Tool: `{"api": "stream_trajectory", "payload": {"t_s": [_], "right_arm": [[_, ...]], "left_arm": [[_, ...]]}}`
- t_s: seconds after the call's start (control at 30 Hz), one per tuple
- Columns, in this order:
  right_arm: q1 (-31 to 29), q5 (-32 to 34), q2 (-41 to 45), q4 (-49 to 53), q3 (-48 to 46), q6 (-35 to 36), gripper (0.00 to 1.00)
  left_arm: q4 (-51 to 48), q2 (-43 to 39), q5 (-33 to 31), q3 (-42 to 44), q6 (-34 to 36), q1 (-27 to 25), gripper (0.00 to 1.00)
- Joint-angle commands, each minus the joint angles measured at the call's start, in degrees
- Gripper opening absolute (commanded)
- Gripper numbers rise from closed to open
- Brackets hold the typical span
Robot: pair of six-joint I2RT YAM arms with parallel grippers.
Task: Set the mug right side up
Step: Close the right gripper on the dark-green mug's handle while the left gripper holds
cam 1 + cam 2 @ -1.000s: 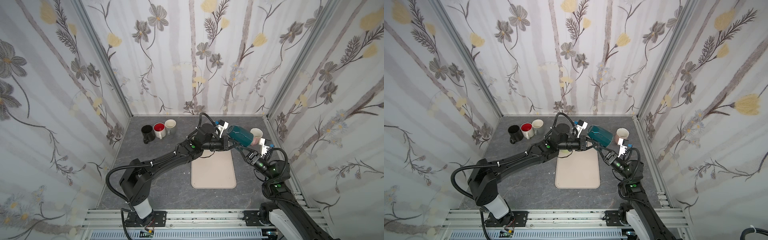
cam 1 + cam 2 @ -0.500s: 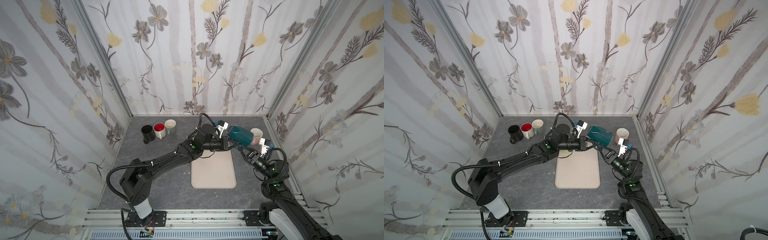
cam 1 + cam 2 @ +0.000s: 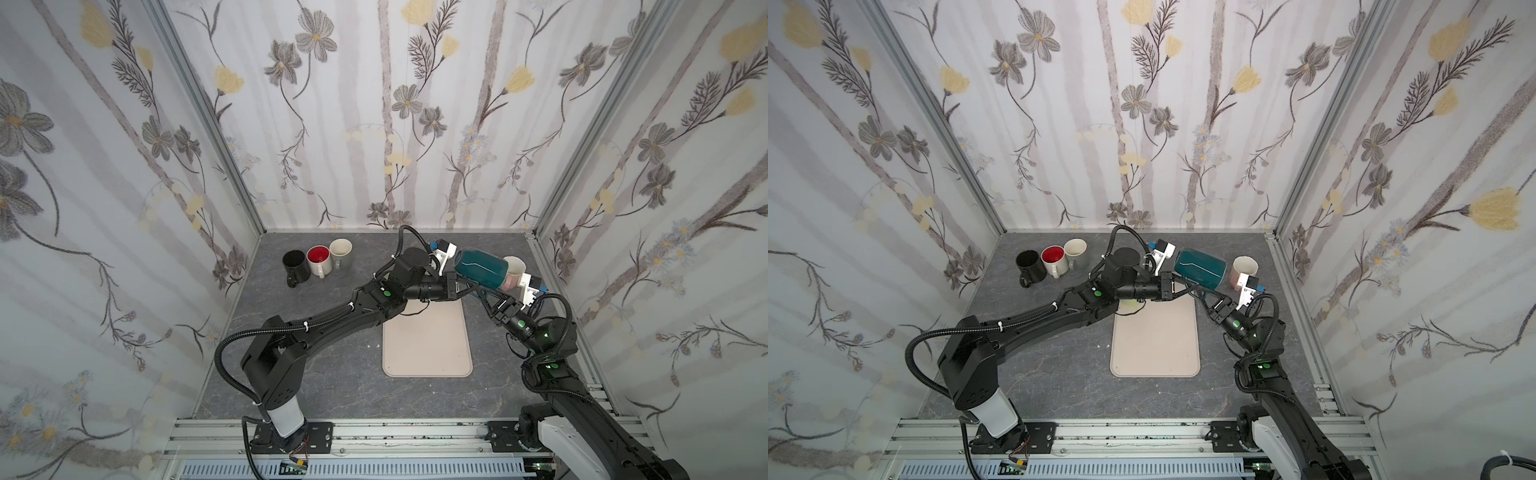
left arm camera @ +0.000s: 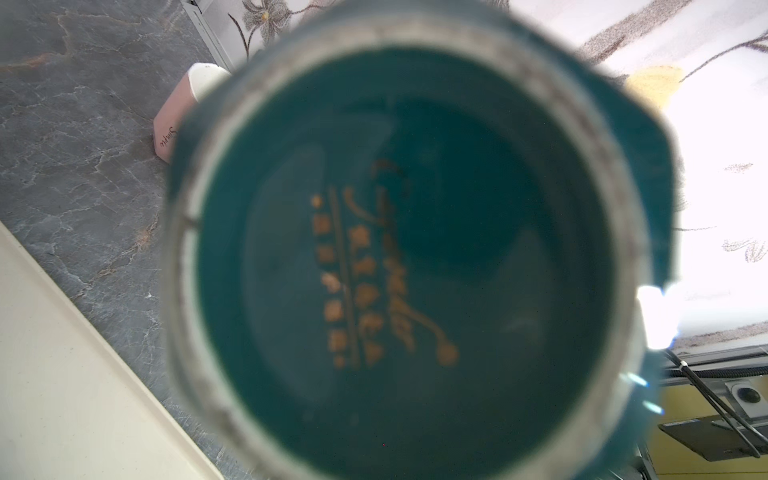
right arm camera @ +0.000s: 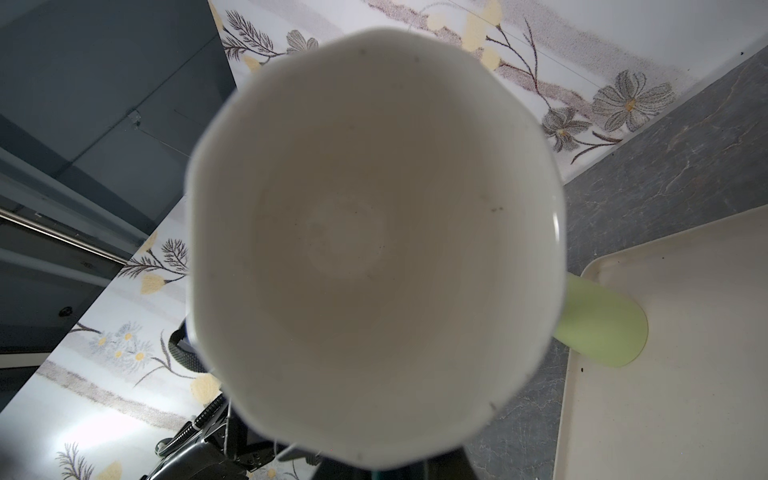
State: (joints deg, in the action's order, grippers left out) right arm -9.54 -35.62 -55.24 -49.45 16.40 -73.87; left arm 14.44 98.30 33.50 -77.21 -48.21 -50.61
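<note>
The teal mug [image 3: 478, 270] hangs sideways above the mat's [image 3: 428, 345] 12 o'clock edge. Both claws are at its handle.

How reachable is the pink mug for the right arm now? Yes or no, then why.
Probably not yet. The pink mug stands close by, but the right gripper is shut, seemingly on the teal mug, which hangs sideways in front of it.
</note>
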Motion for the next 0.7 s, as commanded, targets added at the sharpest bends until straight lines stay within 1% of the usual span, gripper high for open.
{"api": "stream_trajectory", "payload": {"t_s": [0.0, 0.17, 0.2, 0.23, 0.27, 0.3, 0.33, 0.37, 0.4, 0.43, 0.53, 0.67], "right_arm": [[-0.05, -0.29, -0.06, -8.41, 1.52, 1.60, 0.00], [-0.12, -0.20, 0.77, -5.61, 1.86, 2.91, 0.00], [-0.12, -0.09, 0.94, -4.99, 1.93, 3.27, 0.00], [-0.09, 0.19, 1.17, -4.12, 1.98, 3.58, 0.00], [-0.07, 0.52, 1.37, -3.25, 1.97, 3.75, 0.00], [-0.04, 1.44, 1.60, -2.20, 1.75, 3.37, 0.00], [-0.13, 2.57, 1.92, -1.93, 1.14, 2.31, 0.00], [-0.13, 3.70, 2.07, -2.85, 0.28, 0.93, 0.00], [-0.13, 4.50, 2.07, -3.67, -0.39, 0.32, 0.00], [-0.06, 4.82, 2.22, -3.53, -0.74, 0.36, 0.00], [-0.22, 5.91, 3.48, 0.84, -0.32, 3.20, 0.00], [-0.13, 8.35, 5.38, 4.84, -0.56, 4.29, 0.00]], "left_arm": [[-4.24, 0.82, 2.68, -0.41, 0.83, -0.46, 0.00], [-4.76, 0.50, 1.38, -0.30, 0.74, -0.37, 0.00], [-4.87, 0.42, 0.87, -0.27, 0.74, -0.37, 0.08], [-5.23, 0.22, 0.13, -0.09, 0.87, -0.34, 0.23], [-5.93, 0.12, -0.78, -0.01, 1.00, -0.37, 0.40], [-6.41, 0.09, -1.55, -0.04, 1.17, -0.41, 0.54], [-6.53, 0.14, -1.84, 0.11, 1.20, -0.41, 0.64], [-6.09, 0.30, -1.86, 0.35, 1.12, -0.39, 0.83], [-5.34, 0.40, -1.77, 0.76, 1.01, -0.34, 0.95], [-4.55, 0.40, -1.85, 1.14, 0.72, -0.44, 1.00], [-2.40, 0.09, -2.82, 2.62, -0.11, -0.33, 1.00], [-2.13, -0.11, -3.55, 3.03, -0.44, -0.28, 1.00]]}}
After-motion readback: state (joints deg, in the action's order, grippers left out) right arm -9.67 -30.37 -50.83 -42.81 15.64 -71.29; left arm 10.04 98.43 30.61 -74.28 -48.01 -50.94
